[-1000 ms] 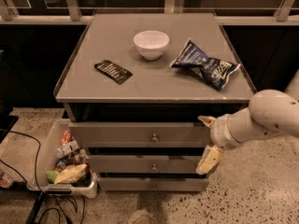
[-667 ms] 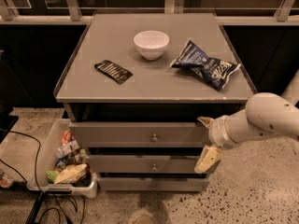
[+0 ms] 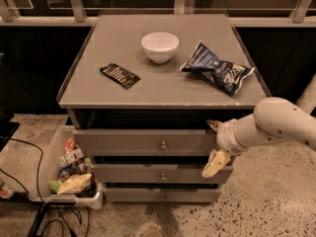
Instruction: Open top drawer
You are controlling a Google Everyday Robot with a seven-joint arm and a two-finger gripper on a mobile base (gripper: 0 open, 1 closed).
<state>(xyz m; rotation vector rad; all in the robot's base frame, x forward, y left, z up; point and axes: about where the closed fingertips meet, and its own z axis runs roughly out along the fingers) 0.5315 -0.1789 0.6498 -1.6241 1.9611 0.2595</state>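
Observation:
The top drawer (image 3: 128, 142) is a wide grey front with a small round metal knob (image 3: 162, 145) at its centre, just under the cabinet top. My gripper (image 3: 214, 144) is at the right end of this drawer front, well right of the knob. Its fingers are spread apart, one fingertip (image 3: 213, 125) at the drawer's upper right corner and the other (image 3: 216, 163) below it, by the second drawer. It holds nothing. The white arm (image 3: 276, 122) reaches in from the right.
Two narrower grey drawers (image 3: 148, 173) sit below. On the cabinet top (image 3: 98, 90) are a white bowl (image 3: 160, 46), a blue chip bag (image 3: 217, 71) and a dark flat packet (image 3: 120, 75). A bin of snacks (image 3: 69, 174) and cables (image 3: 29, 181) lie on the floor at left.
The gripper has edged slightly left and down, closer to the top drawer's right end. The drawers and the things on top have not moved.

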